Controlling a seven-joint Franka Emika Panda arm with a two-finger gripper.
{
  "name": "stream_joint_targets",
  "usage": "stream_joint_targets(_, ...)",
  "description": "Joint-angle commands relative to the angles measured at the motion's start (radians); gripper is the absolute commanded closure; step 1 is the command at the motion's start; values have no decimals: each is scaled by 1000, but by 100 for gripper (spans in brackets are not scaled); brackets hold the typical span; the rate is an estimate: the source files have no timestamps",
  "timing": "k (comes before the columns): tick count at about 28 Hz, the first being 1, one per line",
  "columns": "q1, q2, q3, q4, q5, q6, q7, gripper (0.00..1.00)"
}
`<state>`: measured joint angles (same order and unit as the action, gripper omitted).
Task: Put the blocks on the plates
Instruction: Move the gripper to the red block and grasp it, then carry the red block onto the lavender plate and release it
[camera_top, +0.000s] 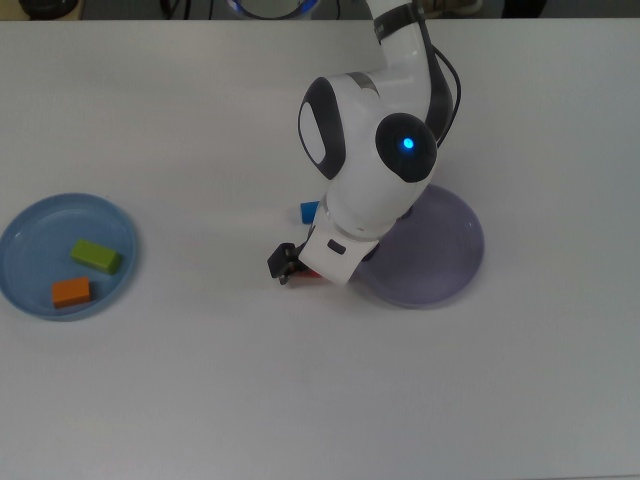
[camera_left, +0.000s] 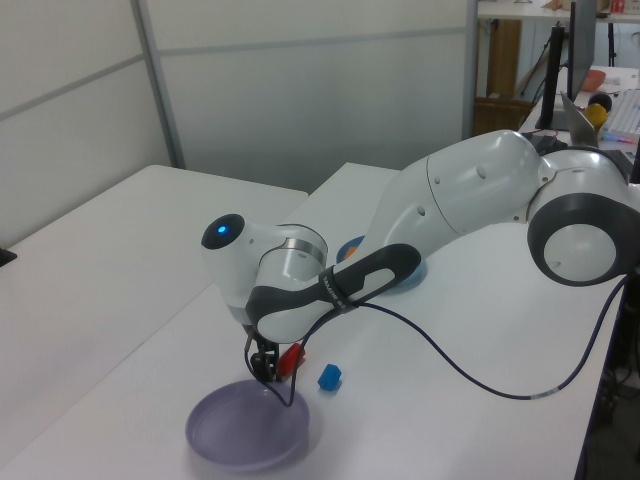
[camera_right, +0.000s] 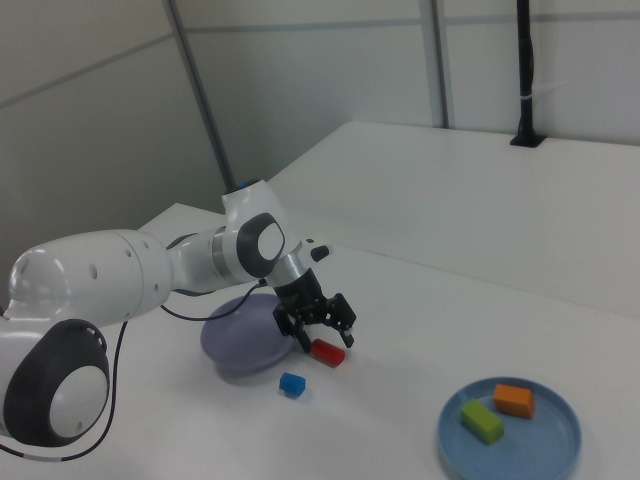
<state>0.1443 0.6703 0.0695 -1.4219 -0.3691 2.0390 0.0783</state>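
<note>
**Surfaces and finishes**

The white arm shell (camera_left: 470, 195) looks like smooth glossy plastic; the pale lavender round plate (camera_top: 440, 255) and light blue round plate (camera_top: 20, 250) look smooth, faintly shiny plastic; the white tabletop (camera_top: 300, 390) is matt; the small blue cube (camera_right: 291, 384) looks matt.

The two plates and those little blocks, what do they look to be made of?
Purple plate and blue plate: probably plastic, going by their smooth, even colour and soft sheen. Green block, orange, red and blue: solid matte colour, so painted wood or plastic; cannot tell which.
</note>
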Motion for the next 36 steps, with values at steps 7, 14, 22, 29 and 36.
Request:
stream_joint_targets(7,-2,-9,-10,-14,-14,-5,6,0)
stream_joint_targets(14,-2,-21,-10,-15,-13,-60,8,11)
stream_joint_targets(22,-2,-28,-10,-15,-13,-109,9,16)
stream_joint_targets(29,-2,-26,-10,-14,-11,-108,5,49)
stream_joint_targets(36,-6,-26,-10,-6,-7,-106,3,77)
